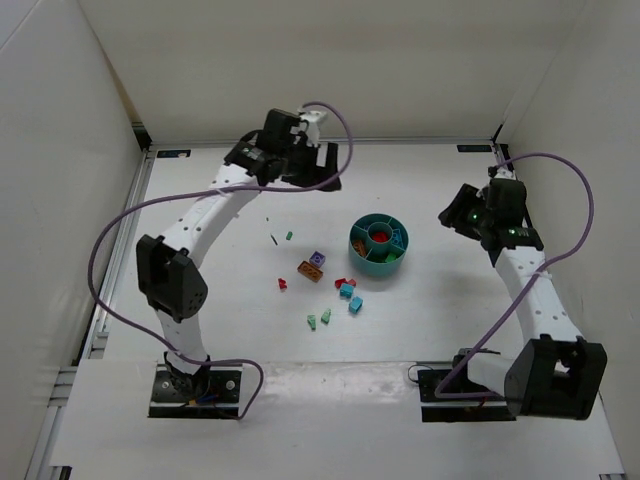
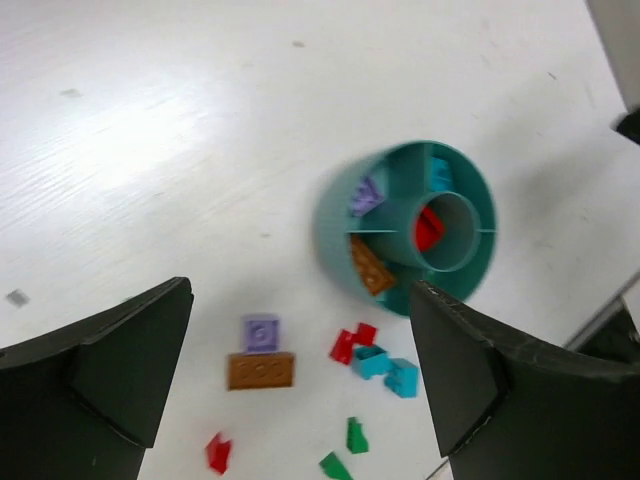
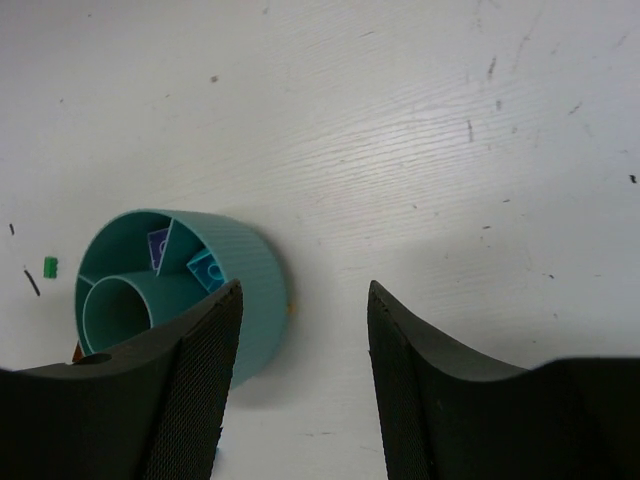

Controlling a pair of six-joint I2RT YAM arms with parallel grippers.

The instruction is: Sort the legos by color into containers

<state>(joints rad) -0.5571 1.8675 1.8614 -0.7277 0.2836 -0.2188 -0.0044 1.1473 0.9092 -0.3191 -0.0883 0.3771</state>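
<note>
Left claw [image 2: 300, 290]: jaws spread wide, nothing in them, up over the far side of the tabletop [image 1: 240, 320].
Right claw [image 3: 303, 300]: jaws apart, empty too, hovering just right of the bowl [image 1: 378, 266].
Bowl: upright, right of centre; purple, orange and blue bits in the outer compartments, red in the middle cup.
Legos [image 1: 310, 271]: loose bunch scattered near the bowl's left and near side.

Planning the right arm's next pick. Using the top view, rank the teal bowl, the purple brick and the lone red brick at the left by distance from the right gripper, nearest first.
1. teal bowl: just left of the right gripper.
2. purple brick: left of the bowl, mid-table.
3. lone red brick: farthest left, slightly nearer the arm bases.
</note>
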